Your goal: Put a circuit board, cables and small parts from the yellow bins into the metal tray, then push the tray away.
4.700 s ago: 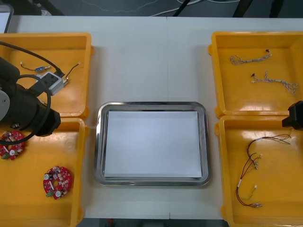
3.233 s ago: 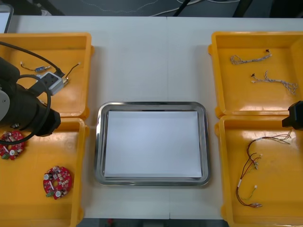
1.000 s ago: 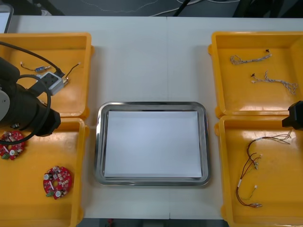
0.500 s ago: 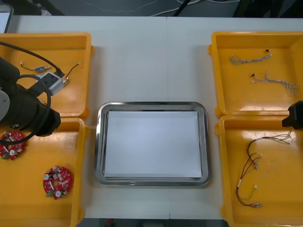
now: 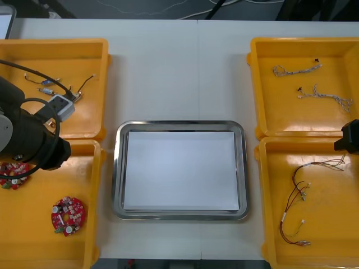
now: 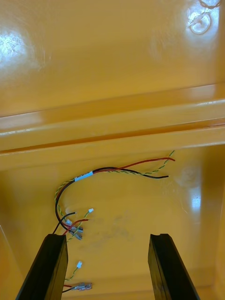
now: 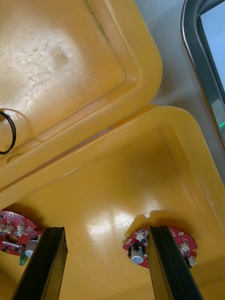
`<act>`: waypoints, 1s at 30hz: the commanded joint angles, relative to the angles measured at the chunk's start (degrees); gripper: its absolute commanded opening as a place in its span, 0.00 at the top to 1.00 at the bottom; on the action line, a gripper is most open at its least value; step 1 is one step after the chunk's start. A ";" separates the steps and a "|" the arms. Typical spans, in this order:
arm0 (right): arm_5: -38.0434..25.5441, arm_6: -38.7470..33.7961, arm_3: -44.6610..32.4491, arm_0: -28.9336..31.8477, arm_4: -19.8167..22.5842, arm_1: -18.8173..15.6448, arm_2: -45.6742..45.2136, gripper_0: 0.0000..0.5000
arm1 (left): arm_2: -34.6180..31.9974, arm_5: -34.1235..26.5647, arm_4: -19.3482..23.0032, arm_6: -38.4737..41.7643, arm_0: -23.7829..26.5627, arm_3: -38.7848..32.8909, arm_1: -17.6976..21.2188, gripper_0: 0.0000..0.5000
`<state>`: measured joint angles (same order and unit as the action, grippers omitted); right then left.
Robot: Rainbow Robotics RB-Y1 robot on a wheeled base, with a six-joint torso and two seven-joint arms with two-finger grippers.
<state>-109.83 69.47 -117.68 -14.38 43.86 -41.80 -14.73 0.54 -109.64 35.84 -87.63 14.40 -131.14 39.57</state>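
My left gripper (image 7: pixel 105 265) hangs open over the near left yellow bin (image 5: pixel 39 246), close to its far rim. One round red circuit board (image 7: pixel 140 244) lies just beyond its fingertips, partly behind one finger (image 7: pixel 166 262); a second board (image 7: pixel 16 232) lies beside the other finger. In the front view the left arm (image 5: pixel 28 137) covers part of one board (image 5: pixel 12 174), and the other board (image 5: pixel 68 215) lies free. The metal tray (image 5: pixel 118 168), white inside, sits between the bins. My right gripper (image 6: pixel 108 267) is open above a red, yellow and black cable (image 6: pixel 112 171) in the near right bin (image 5: pixel 331 235).
The far right bin (image 5: pixel 263 112) holds two twisted blue and white cables (image 5: pixel 297 69). The far left bin (image 5: pixel 84 56) holds thin cables and small metal parts (image 5: pixel 47 84). The right arm (image 5: pixel 349 137) shows at the table's right edge. The tray's rim (image 7: pixel 197 56) runs beside the left bins.
The left arm has shifted slightly toward the table's near edge, covering more of the leftmost board and uncovering more of the far left bin. The right arm has not moved.
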 commanded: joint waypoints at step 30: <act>2.25 -20.52 -6.16 9.63 -3.16 10.69 1.72 0.00 | -20.40 17.01 22.60 -21.27 -25.39 -5.44 12.90 0.00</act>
<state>-108.04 52.83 -120.81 -6.94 41.38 -32.75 -13.89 -17.25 -96.15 57.88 -103.43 -5.78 -134.21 49.90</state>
